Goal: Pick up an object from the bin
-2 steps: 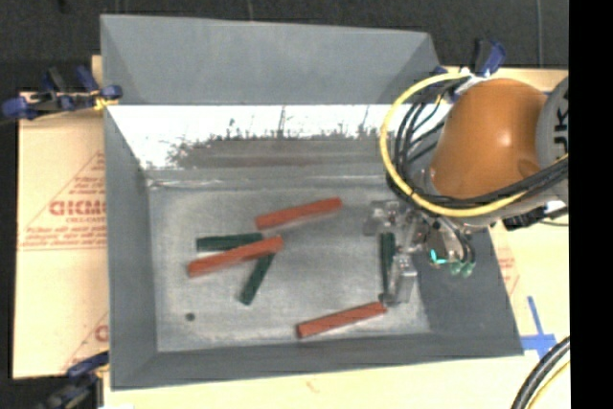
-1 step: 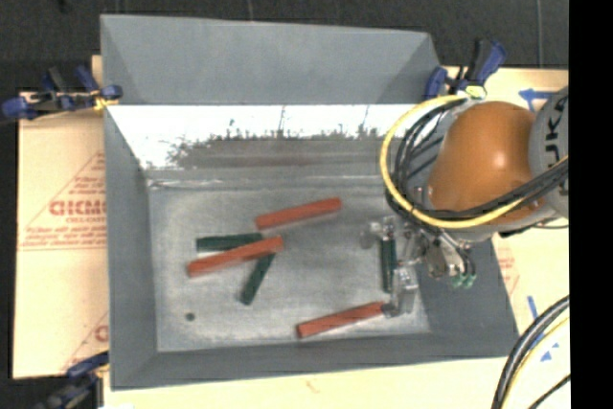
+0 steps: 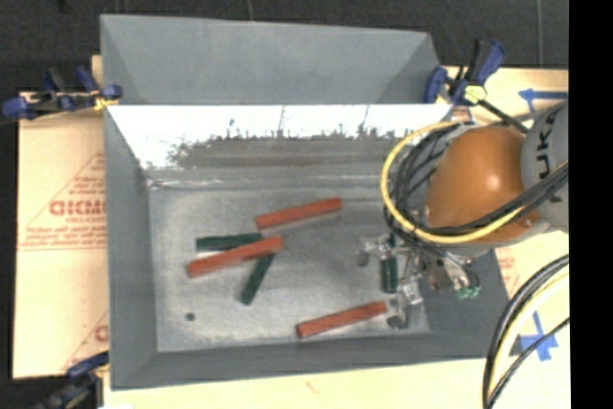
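On the arm, at the right edge of the frame, large dark letters run sideways along its pale casing; "UK" can be read.

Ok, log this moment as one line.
tool: low at bin right side | nearest: green stick between tool's fingers, then red stick, right end by tool | rest: loose heap of red and green sticks left of centre

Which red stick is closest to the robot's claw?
The bottom red stick, lying alone; its right end is by the gripper. The other two lie farther left among green sticks.
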`<state>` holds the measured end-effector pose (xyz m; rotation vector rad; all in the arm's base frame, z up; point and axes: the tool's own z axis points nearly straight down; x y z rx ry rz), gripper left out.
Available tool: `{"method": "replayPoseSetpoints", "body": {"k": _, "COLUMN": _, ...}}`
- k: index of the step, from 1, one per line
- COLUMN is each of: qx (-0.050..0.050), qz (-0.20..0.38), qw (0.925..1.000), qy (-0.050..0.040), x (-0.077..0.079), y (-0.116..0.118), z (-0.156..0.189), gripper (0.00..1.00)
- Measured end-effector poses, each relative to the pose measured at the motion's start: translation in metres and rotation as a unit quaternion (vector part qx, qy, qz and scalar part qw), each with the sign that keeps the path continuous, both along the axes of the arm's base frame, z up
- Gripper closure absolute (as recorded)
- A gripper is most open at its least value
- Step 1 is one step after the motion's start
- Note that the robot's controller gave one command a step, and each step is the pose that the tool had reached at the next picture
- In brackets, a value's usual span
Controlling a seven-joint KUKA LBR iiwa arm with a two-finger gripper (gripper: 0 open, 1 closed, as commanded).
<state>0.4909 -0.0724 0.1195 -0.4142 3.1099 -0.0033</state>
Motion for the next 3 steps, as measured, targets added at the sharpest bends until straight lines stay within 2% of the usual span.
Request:
{"method": "replayPoseSetpoints", "body": {"k": 1, "qx": 0.001, "qz": 0.049, "qw": 0.9988, "qy": 0.0001, "x": -0.003, "y": 0.001, "z": -0.044, "gripper": 1.00}}
{"method": "replayPoseSetpoints", "body": {"k": 2, "qx": 0.000, "qz": 0.049, "qw": 0.9988, "qy": 0.0002, "x": -0.003, "y": 0.001, "z": -0.044, "gripper": 1.00}}
{"method": "replayPoseSetpoints", "body": {"k": 3, "qx": 0.000, "qz": 0.067, "qw": 0.9978, "qy": -0.0003, "x": 0.006, "y": 0.023, "z": 0.111, "gripper": 1.00}}
